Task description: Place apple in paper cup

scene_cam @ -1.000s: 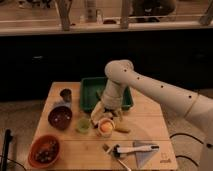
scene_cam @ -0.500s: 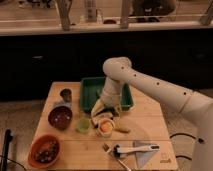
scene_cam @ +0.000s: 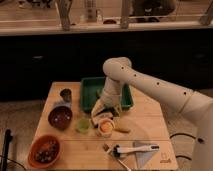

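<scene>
On the wooden desk (scene_cam: pixel 150 125), a round brown bowl (scene_cam: pixel 45 150) sits at 8 o'clock, with a dark bowl (scene_cam: pixel 60 116) and a grey metal cup (scene_cam: pixel 65 94) beyond it. A translucent green cup (scene_cam: pixel 83 125) stands at 9 o'clock of the whitish paper cup (scene_cam: pixel 99 126), which holds the orange apple (scene_cam: pixel 105 128). The pincer (scene_cam: pixel 104 112) hangs at the cup's 12 o'clock; it is open and empty. The smooth white arm (scene_cam: pixel 150 87) bends down across the green tray (scene_cam: pixel 90 90).
</scene>
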